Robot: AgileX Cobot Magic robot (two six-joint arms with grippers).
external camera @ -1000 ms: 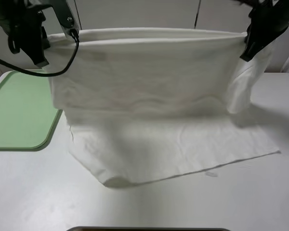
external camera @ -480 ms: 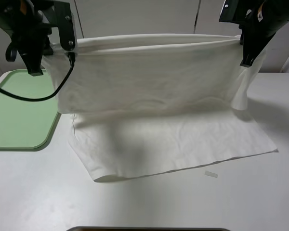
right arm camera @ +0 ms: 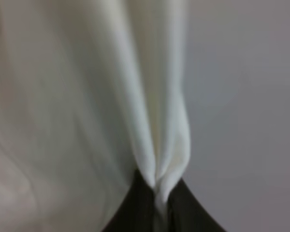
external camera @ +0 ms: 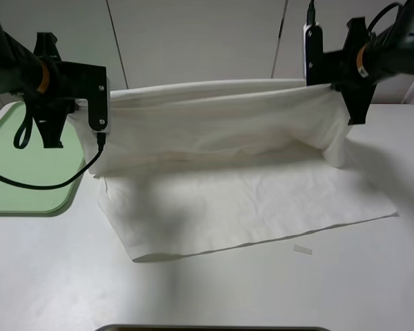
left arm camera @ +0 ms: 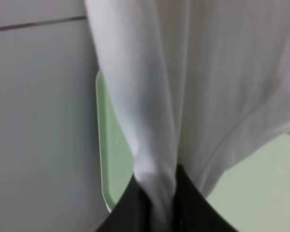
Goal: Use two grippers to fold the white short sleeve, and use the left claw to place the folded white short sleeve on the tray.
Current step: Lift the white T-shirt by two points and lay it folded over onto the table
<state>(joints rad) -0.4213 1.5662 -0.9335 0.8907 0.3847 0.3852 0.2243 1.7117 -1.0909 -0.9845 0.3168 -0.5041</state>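
shirt: the white T-shirt point(external camera: 241, 186) is held up by its far edge and stretched between both claws. The near half is spread flat on the table point(external camera: 297, 289), and the lifted half hangs like a curtain, sagging a bit in the middle.
left claw: the left claw point(left arm camera: 157, 210) is clamped tight on a bunched fold at the shirt's left end. In the wrist view the cloth is seen squeezed right between the black tips.
right claw: same deal. The right claw point(right arm camera: 159, 208) is pinched closed on the right end, with the fabric gathered into pleats at the grip.
tray: the green tray point(external camera: 27, 165) is parked on the left of the table, just beside the shirt's left edge.
feel: light, floppy, zero stiffness, so it's expected to drape and trail wherever it's pulled. It isn't fragile, but a thin pinch could probably be slipped out of if it's tugged too taut.
where to grab: the outer ends of an edge are best taken, both at once, so the fold line is kept straight. For the tray move, all layers should probably be caught in one pinch.
stage: a first fold is guessed. The raised edge isn't laid over the near half yet.
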